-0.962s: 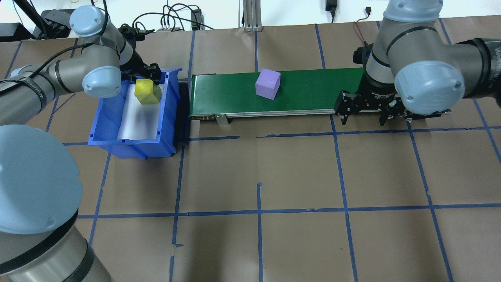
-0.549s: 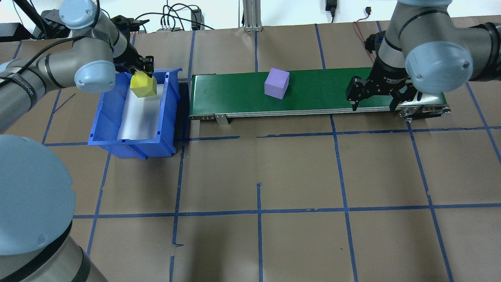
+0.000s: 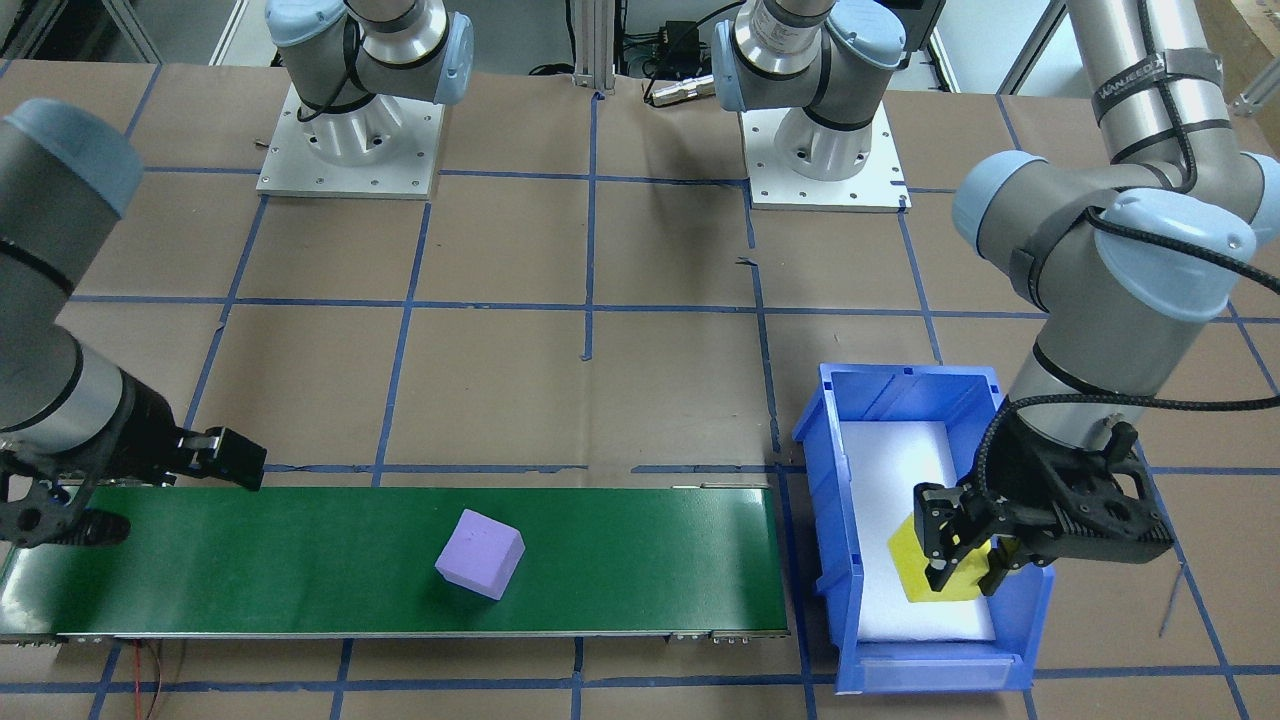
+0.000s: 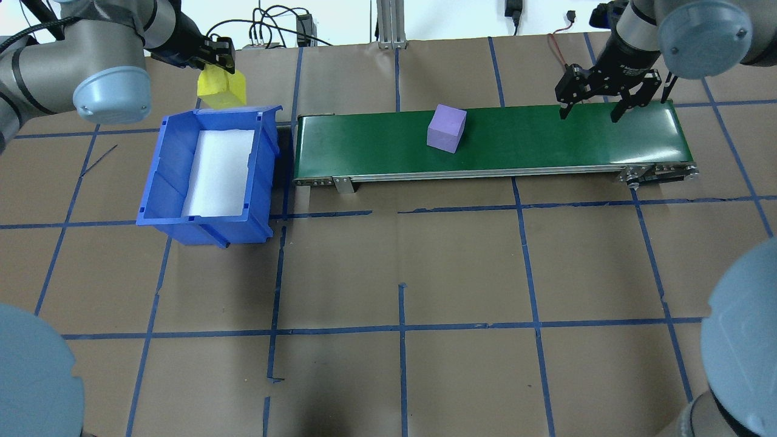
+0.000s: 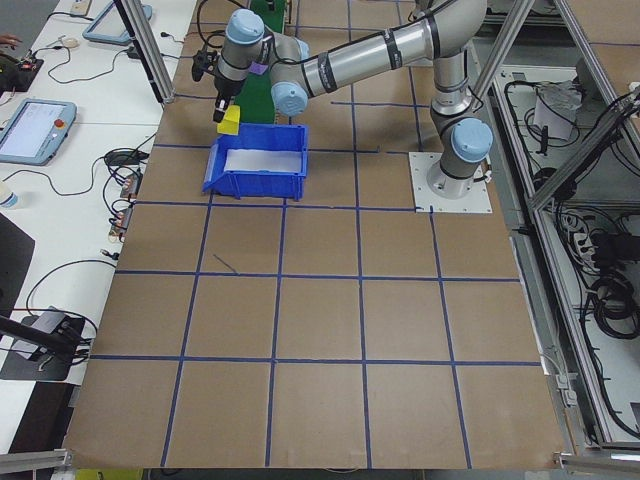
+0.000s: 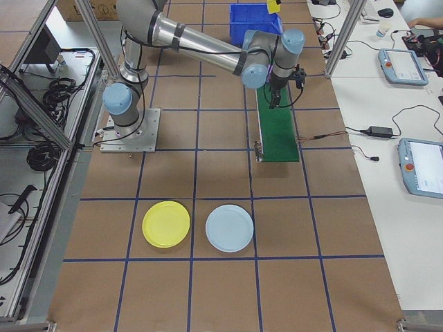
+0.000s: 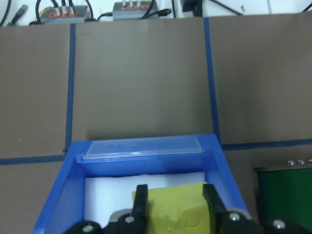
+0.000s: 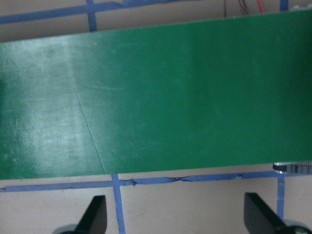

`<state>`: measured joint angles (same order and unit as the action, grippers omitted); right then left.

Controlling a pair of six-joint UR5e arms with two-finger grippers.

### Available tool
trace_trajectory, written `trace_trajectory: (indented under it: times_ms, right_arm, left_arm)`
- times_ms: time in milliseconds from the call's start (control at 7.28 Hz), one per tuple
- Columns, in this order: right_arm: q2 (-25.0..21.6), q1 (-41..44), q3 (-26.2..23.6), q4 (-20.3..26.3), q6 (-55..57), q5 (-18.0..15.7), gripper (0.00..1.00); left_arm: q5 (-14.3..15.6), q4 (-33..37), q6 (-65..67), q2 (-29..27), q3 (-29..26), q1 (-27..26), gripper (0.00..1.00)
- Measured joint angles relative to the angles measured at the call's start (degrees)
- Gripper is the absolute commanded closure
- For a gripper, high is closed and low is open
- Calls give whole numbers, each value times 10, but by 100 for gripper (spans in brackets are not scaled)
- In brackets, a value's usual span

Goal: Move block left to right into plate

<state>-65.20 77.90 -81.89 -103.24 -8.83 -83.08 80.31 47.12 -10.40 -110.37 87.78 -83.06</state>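
Note:
My left gripper [image 4: 217, 60] is shut on a yellow block [image 4: 222, 91], held in the air over the far end of the blue bin [image 4: 173, 170]. The left wrist view shows the yellow block [image 7: 170, 212] clamped between both fingers. A purple block [image 4: 446, 127] rides the green conveyor belt [image 4: 534, 139], near its middle. My right gripper [image 4: 592, 104] hangs open over the belt's right part, at its far edge, nothing between its fingers [image 8: 96, 213]. The yellow plate [image 6: 166, 223] lies on the table well beyond the belt's right end, seen only in the exterior right view.
A pale blue plate [image 6: 230, 227] lies beside the yellow one. The blue bin has a white foam liner [image 4: 221, 173] and stands just off the belt's left end. Cables and boxes sit past the table's far edge [image 4: 273, 30].
My left gripper has risen with the yellow block, out of the bin toward the far side. The purple block has travelled right along the belt. My right gripper moved farther back.

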Motion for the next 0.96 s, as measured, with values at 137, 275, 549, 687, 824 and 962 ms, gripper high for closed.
trace_trajectory:
  times_ms: [137,275,549,687,824,962]
  right_arm:
    - [24,-14,19,0,-11,39,0]
    - [38,-34,25,2,-16,89,0]
    - [49,-79,19,5,-55,158,0]
    - [53,-102,16,6,-92,171,0]
    - [55,-121,13,6,-128,178,0]
    - [54,-129,4,6,-153,181,0]
  left_arm:
    - [-10,-1,11,2,-2,-22,53]
    - [-14,-1,23,0,-2,-45,53]
    - [-17,1,43,-15,4,-93,53]
    - [-18,-3,60,-31,6,-116,53]
    - [-18,-9,70,-48,7,-130,47]
    - [-17,-13,74,-59,8,-136,9]
